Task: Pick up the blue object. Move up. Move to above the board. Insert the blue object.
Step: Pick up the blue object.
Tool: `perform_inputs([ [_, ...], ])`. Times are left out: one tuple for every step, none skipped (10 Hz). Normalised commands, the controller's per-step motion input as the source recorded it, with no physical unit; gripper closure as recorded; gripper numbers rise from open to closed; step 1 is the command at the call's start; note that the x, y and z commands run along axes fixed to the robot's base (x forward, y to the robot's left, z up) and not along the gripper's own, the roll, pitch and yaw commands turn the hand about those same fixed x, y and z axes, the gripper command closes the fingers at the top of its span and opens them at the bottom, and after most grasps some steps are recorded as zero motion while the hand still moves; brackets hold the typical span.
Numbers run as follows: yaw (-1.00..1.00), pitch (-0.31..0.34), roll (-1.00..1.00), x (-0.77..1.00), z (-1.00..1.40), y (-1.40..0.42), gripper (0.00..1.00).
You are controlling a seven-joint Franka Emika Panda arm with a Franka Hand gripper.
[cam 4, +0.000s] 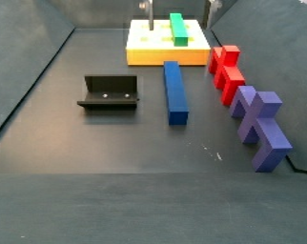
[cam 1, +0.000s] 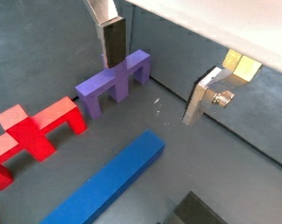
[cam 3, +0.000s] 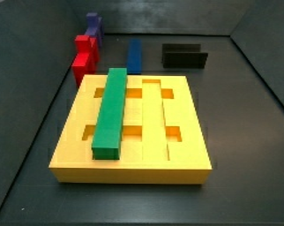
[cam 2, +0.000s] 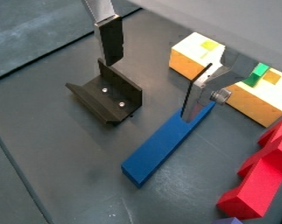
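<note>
Blue object (cam 2: 167,144) flat on floor, below spread fingers (cam 2: 110,39), untouched.

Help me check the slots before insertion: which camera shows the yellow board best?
A side view shows the board whole from above, its grooves and cut-outs plain, the green bar lying in one groove. The other side view has it small and far; a wrist view catches only a corner. The tool hangs open high above the blue object.
</note>
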Motion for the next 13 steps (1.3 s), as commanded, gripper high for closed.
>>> perform_inputs([
  [0.01, 0.0, 0.0, 0.0, -0.01, 0.0, 0.0],
  [0.02, -0.014, 0.0, 0.0, -0.15, -0.09, 0.0],
  [0.01, -0.009, 0.0, 0.07, -0.25, -0.16, 0.0],
  [0.0, -0.031, 0.0, 0.04, -0.25, -0.25, 0.0],
  [0.0, 0.0, 0.05, 0.21, -0.3, -0.36, 0.0],
  [0.01, -0.004, 0.1, 0.18, -0.4, -0.43, 0.0],
  [0.06, -0.074, 0.13, 0.08, -0.53, -0.47, 0.0],
  [0.0, -0.076, 0.09, 0.16, -0.69, -0.39, 0.0],
  [0.0, -0.117, 0.06, 0.05, -0.8, -0.24, 0.0],
  [0.0, -0.169, 0.01, 0.0, -0.84, -0.12, 0.0],
  [0.0, -0.136, 0.02, 0.0, -0.81, -0.11, 0.0],
  [0.0, -0.187, 0.08, -0.22, -0.7, -0.15, 0.0],
  [0.0, -0.204, 0.13, -0.13, -0.74, -0.21, 0.0],
])
